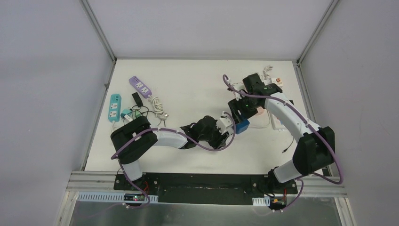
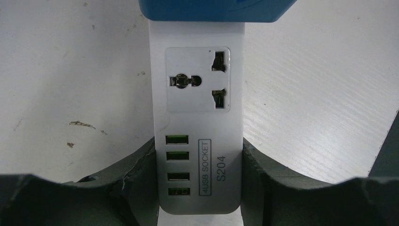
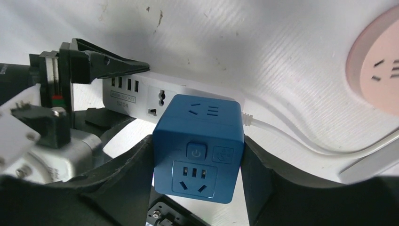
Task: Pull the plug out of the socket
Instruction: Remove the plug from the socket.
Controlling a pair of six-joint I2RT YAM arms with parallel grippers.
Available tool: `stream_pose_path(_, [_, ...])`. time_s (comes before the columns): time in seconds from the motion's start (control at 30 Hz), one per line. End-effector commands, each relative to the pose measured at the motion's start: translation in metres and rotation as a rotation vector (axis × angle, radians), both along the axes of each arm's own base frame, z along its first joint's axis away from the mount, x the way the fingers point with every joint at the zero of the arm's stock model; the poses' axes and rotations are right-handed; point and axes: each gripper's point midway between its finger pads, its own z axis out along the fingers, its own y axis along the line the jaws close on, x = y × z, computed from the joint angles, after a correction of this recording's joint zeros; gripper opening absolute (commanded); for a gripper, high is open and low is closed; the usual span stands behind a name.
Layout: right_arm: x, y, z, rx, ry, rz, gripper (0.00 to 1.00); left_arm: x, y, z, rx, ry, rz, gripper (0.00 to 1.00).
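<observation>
Left pincer clamps the strip by its USB end; from its wrist it runs six to twelve o'clock, where the right pincer grips the blue plug.

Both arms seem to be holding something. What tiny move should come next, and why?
Probably the right end effector should draw the blue cube plug straight off the white socket strip, with the left end effector bracing that strip. Each looks clamped on its part, and the cube sits seated on the strip, so only the pull appears left.
</observation>
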Motion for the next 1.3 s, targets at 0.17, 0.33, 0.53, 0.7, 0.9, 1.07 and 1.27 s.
stream_pose_path(0.17, [-0.041,0.093,0.025,0.147,0.079,0.282,0.0,-0.007,0.019,-0.032,0.1,0.058,0.015,0.0])
stream_pose_path(0.33, [-0.031,0.073,0.019,0.09,0.047,0.246,0.0,-0.005,0.023,-0.032,0.102,0.054,0.029,0.0])
stream_pose_path(0.53, [-0.011,0.025,0.017,0.118,0.041,0.063,0.0,-0.003,0.018,-0.034,0.097,0.06,0.004,0.0])
stream_pose_path(0.7, [-0.005,0.004,0.02,0.187,0.047,-0.042,0.0,-0.002,0.012,-0.034,0.09,0.065,-0.019,0.0])
stream_pose_path(0.9, [-0.018,0.036,0.029,0.275,0.099,0.027,0.0,-0.002,0.007,-0.033,0.083,0.07,-0.034,0.0])
stream_pose_path(1.07, [-0.036,0.075,0.04,0.275,0.117,0.174,0.0,-0.003,0.01,-0.034,0.084,0.083,-0.019,0.0])
stream_pose_path(1.27, [-0.025,0.065,0.024,0.152,0.07,0.178,0.0,-0.002,0.017,-0.031,0.08,0.081,0.016,0.0])
